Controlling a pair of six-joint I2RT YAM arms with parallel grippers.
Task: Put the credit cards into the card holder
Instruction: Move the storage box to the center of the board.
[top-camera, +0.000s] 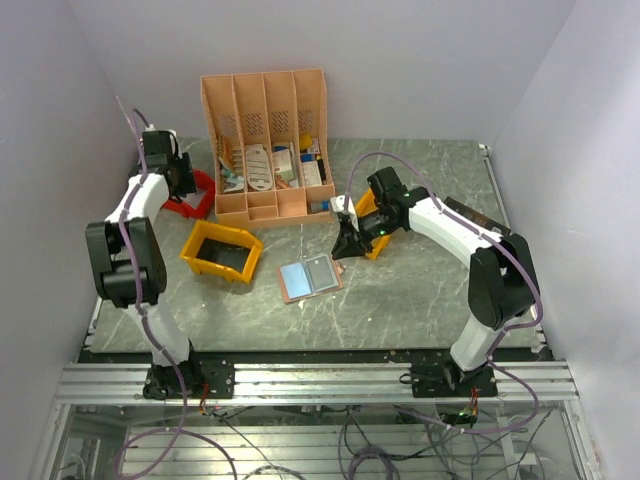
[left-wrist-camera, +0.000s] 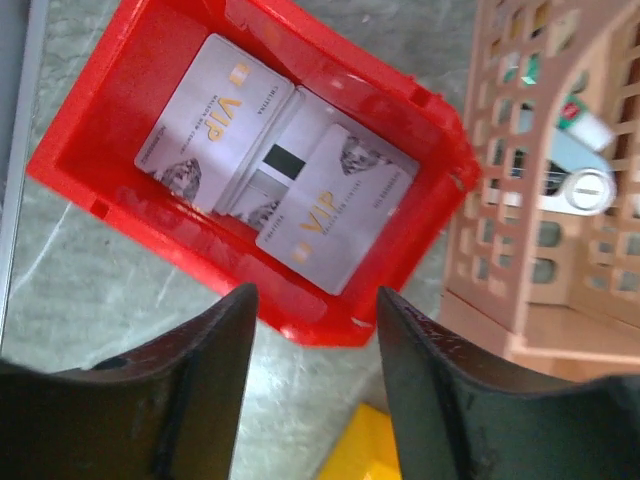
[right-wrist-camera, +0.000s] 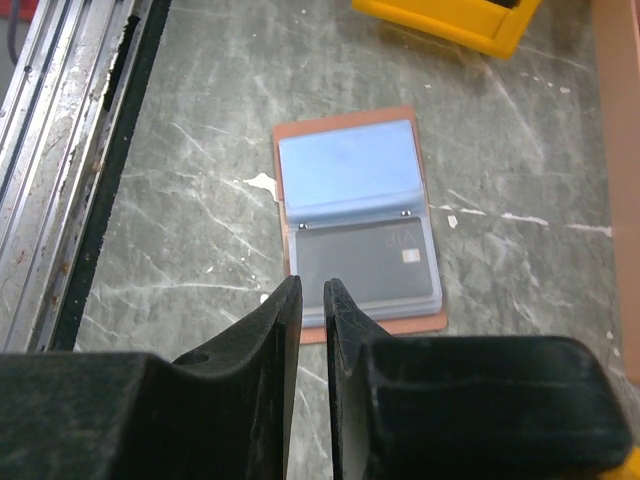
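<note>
Three pale credit cards marked VIP (left-wrist-camera: 215, 110) (left-wrist-camera: 335, 205) (left-wrist-camera: 275, 165) lie overlapping in a red bin (left-wrist-camera: 90, 140) at the far left (top-camera: 203, 203). My left gripper (left-wrist-camera: 315, 292) hangs open and empty above the bin's near rim, seen in the top view by the bin (top-camera: 183, 185). The tan card holder (top-camera: 309, 277) lies open flat mid-table. One of its clear pockets holds a dark card (right-wrist-camera: 365, 265); the other pocket (right-wrist-camera: 350, 165) looks pale blue. My right gripper (right-wrist-camera: 312, 283) hovers well above the table by the holder's back right corner, jaws a narrow gap apart with nothing between them.
A peach slotted organiser (top-camera: 265, 140) with small items stands at the back, close to the right of the red bin (left-wrist-camera: 560, 200). A yellow bin (top-camera: 222, 250) sits left of the holder. A second yellow bin (top-camera: 372, 215) lies behind my right gripper. The metal rail (right-wrist-camera: 60, 150) marks the table's edge.
</note>
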